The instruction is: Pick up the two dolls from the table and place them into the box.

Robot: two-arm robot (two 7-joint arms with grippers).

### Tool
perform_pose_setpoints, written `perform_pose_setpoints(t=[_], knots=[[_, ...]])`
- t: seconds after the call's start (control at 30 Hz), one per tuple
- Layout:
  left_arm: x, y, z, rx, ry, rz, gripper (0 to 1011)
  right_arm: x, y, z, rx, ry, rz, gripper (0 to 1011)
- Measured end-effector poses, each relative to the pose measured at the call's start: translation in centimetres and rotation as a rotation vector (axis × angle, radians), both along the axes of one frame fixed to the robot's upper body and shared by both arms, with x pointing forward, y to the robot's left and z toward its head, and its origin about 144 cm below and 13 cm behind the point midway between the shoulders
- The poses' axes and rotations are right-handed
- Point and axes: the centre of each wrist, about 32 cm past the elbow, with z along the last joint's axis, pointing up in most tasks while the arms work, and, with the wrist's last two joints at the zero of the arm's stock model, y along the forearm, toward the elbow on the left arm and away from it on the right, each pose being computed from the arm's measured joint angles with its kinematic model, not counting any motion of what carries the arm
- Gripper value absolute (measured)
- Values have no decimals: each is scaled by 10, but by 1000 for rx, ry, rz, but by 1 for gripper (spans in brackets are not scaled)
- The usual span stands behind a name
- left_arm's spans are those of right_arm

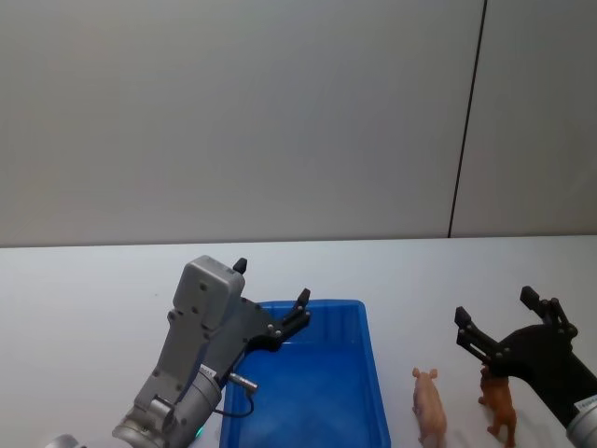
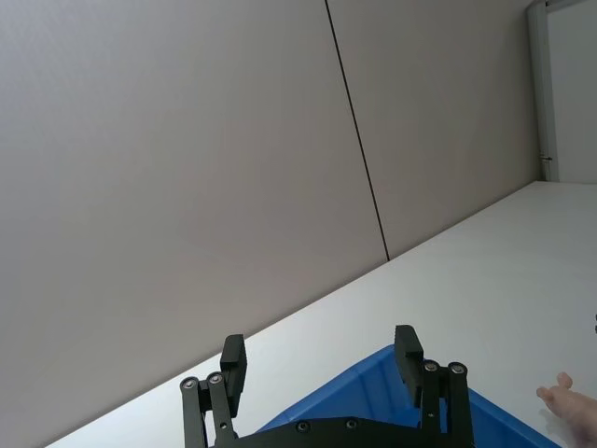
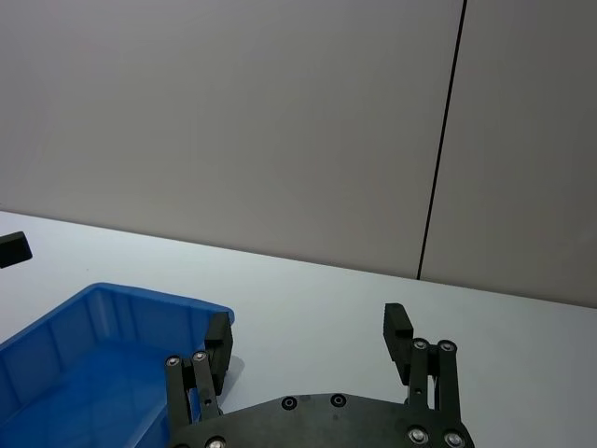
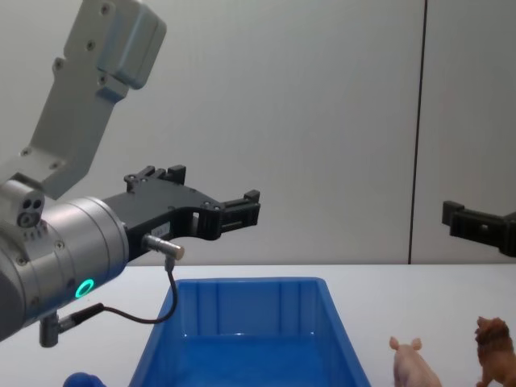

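Head view: the lower edge cuts off the near end of the box (image 1: 368, 373), and the left arm covers its left wall. The right gripper (image 1: 495, 306) overlaps the head of the lion (image 1: 501, 409). Chest view: the lower edge cuts off the legs of the pig (image 4: 413, 364) and most of a small blue object (image 4: 81, 379).

- The left gripper (image 2: 320, 343) is black, with two flat fingers (image 2: 232, 359) that end in blocky square tips.
- Small silver screws (image 2: 431, 368) sit in rows on its finger joints.
- The left arm (image 4: 72, 246) is a round silver-grey tube, with a light grey boxy cover (image 4: 109, 40) on it.
- A little green ring light (image 4: 83, 288) glows on the tube.
- A thin black cable (image 4: 170, 286) loops out from a silver plug (image 4: 164, 247).
- The right gripper (image 3: 308, 322) is black too, with the same silver screws and square tips.
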Motion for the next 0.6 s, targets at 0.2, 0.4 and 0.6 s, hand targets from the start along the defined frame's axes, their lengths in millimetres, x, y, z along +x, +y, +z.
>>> perform_pose_setpoints(t=[0.2,0.4,0.6], knots=[[0,0,0,0,0,0,1002,0,0,0,0,0,0,1001],[0,0,0,0,0,0,1002,0,0,0,0,0,0,1001],[0,0,0,0,0,0,1002,0,0,0,0,0,0,1001]])
